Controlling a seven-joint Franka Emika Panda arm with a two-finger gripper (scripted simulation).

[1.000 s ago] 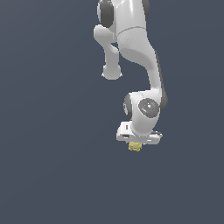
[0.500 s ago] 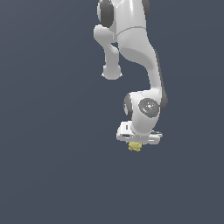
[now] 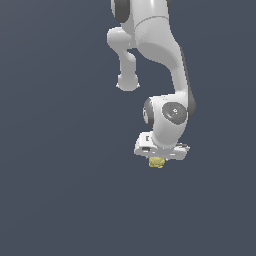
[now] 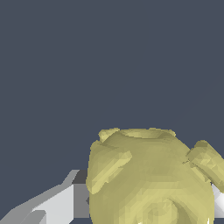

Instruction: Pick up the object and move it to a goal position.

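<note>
The object [image 3: 156, 162] is a small pale-yellow knobbly lump that peeks out just under the white gripper [image 3: 159, 159] of the arm in the exterior view. The hand covers most of it from above. In the wrist view the object [image 4: 151, 177] looms large and close, with a grey-white finger [image 4: 52, 205] against one flank and a sliver of the other finger [image 4: 218, 201] on the opposite flank. The gripper is shut on the object.
The white arm [image 3: 160, 55] bends down from the top of the exterior view. Around it lies only a flat dark grey-blue surface [image 3: 60, 190] with no other objects or edges in sight.
</note>
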